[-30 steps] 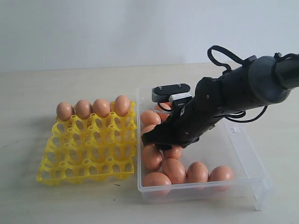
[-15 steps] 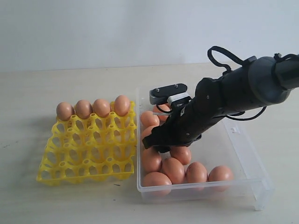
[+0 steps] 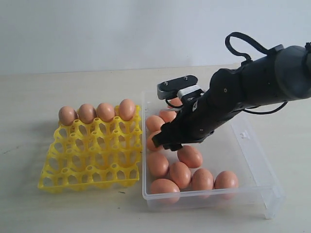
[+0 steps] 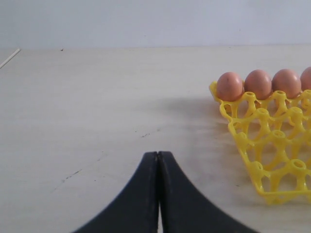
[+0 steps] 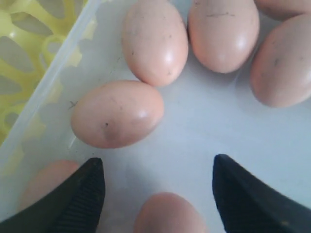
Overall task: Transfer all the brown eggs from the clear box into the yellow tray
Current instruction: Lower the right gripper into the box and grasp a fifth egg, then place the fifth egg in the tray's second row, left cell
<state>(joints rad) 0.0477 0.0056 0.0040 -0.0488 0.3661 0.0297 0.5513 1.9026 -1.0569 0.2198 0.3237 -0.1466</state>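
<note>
Several brown eggs [image 3: 189, 156] crowd beneath our right gripper [image 5: 160, 187], jaws spread wide, so we risk cracking a neighbour when closing.

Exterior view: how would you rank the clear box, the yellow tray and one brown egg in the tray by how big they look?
1. clear box, the largest.
2. yellow tray, plainly smaller than the box beside it.
3. brown egg, leftmost in the tray, by far the smallest.
</note>
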